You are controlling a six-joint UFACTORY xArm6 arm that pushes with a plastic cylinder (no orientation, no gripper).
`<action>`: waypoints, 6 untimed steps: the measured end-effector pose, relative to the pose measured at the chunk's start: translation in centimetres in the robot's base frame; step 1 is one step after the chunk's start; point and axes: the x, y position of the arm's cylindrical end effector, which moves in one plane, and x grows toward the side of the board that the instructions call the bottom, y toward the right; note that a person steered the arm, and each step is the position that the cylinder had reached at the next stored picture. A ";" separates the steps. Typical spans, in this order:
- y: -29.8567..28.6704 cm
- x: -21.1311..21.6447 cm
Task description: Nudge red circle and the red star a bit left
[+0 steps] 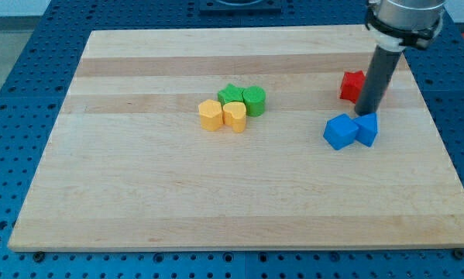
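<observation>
Standing at the right side of the frame, our rod comes down from the upper right corner, and our tip (368, 113) meets the wooden board (139, 194) just below and to the right of a red block (351, 84). The rod holds nothing; it has no jaws to open or close, and it rests bare on the board. Only one red piece shows, half covered by the rod. Its jagged edge suggests the red star, but we cannot tell for sure, and the red circle does not show; it may sit behind the rod.

Right at the tip's lower edge lie two blue blocks, one cube-like (341, 131) and one (366, 129) touching it on the right. We cannot tell whether the tip touches the right one. In the middle of the frame, well apart, a cluster sits together: a green block (230, 94), a green cylinder (254, 100), a yellow block (211, 115) and a yellow heart-shaped block (235, 116).

We judge that we are in the approach step, lining up on the red pieces' right side before the push. The next move calls for getting the tip level with the red block and to its right, then sliding a short way toward the frame's left, stopping early since only a nudge is asked, and keeping clear of the blue pair.
</observation>
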 end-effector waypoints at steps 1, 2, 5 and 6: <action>2.8 -1.4; 7.1 -1.9; 8.3 -4.6; 5.7 -4.6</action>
